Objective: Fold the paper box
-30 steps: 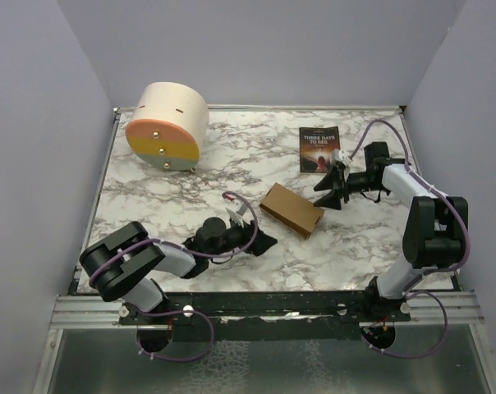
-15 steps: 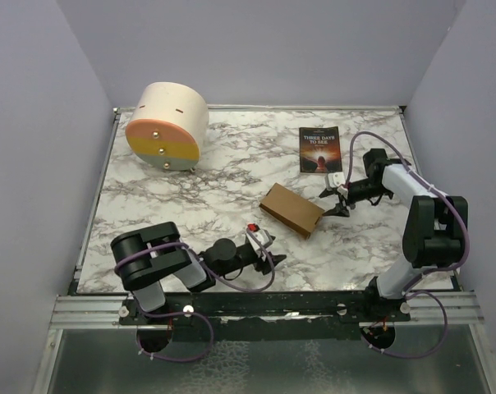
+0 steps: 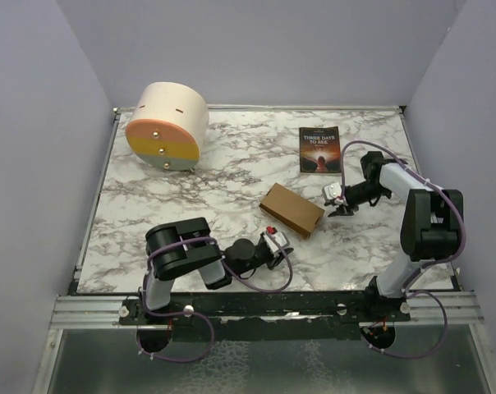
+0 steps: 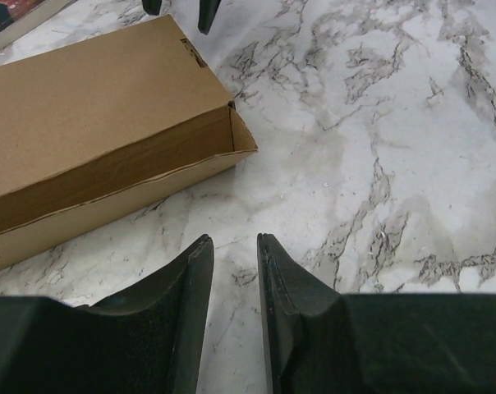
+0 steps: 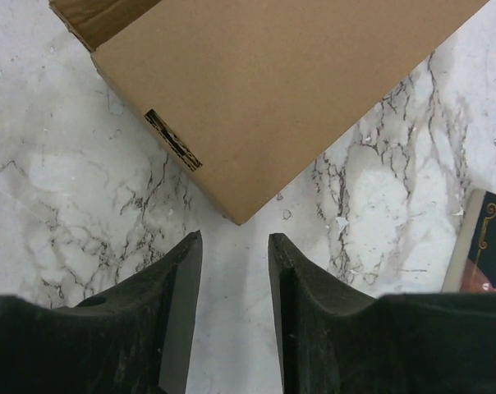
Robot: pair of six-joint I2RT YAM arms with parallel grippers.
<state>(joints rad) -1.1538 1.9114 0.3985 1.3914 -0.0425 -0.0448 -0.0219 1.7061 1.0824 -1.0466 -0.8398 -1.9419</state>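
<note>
Paper box (image 3: 291, 209) lies mid-table (image 3: 190, 180), already formed into a block. Left tool (image 4: 231, 242) and right tool (image 5: 234, 238) sit just off the two corners of the same short end, each with a narrow gap and holding nothing. The end flap near the left tool looks ajar, possibly untucked. Next move is likely to press it shut.

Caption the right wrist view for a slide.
Right tool, slightly open and empty, points at a corner of the brown paper box on the marble table.
</note>
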